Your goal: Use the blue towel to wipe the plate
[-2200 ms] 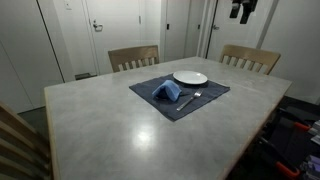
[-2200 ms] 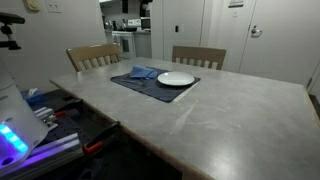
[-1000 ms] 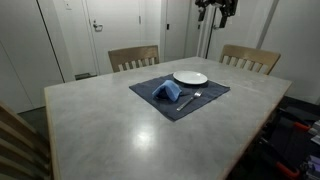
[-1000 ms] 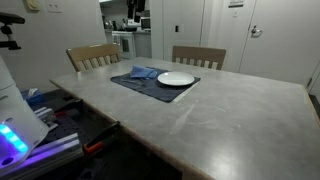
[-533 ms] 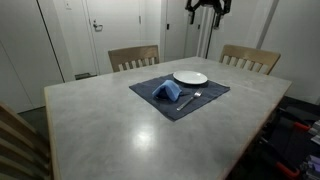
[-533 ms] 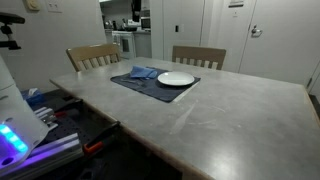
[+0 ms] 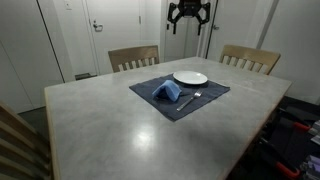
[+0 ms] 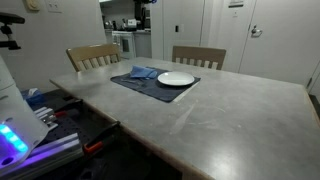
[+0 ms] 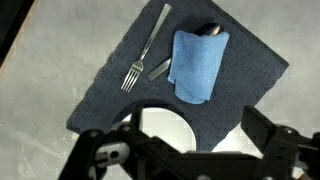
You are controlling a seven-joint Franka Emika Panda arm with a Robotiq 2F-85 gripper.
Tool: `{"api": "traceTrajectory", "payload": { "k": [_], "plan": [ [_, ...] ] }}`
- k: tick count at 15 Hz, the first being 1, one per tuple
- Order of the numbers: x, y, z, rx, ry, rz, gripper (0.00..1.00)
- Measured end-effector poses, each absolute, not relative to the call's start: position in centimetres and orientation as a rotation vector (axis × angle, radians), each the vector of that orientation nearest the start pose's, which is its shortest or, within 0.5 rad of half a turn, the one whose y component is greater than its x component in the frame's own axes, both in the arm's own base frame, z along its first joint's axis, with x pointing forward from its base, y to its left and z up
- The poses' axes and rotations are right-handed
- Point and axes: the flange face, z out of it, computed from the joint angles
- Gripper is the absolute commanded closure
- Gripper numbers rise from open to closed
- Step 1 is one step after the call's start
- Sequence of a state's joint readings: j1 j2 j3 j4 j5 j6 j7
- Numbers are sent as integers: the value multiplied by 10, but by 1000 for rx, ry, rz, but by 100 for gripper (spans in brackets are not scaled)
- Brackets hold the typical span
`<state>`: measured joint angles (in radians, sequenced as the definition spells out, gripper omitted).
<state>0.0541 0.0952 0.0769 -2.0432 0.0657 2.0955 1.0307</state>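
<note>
- Gripper [image 7: 188,17] hangs high over the tabletop [image 7: 110,125], jaws spread wide and empty, probably to line up a descent.
- Well below it, the blue towel [image 9: 195,65] lies bunched on the placemat [image 9: 115,110], free to grab.
- Almost straight beneath the gripper sits the plate [image 7: 190,78], just beside the towel.

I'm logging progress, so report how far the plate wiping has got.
Nothing looks done yet: the blue towel lies on the placemat next to the fork, not on the plate. In hand: only positioning, with the gripper open and empty, high above the table. Left: come down, grasp the towel, and wipe the plate with it.
</note>
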Motion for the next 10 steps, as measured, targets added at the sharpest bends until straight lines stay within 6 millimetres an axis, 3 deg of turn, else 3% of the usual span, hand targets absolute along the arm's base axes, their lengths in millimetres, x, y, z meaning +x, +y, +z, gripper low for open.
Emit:
{"api": "traceTrajectory", "payload": {
  "k": [6, 10],
  "plan": [
    [586, 99, 350, -2751, 1481, 203, 0],
    [586, 101, 348, -2753, 1479, 204, 0]
  ]
}}
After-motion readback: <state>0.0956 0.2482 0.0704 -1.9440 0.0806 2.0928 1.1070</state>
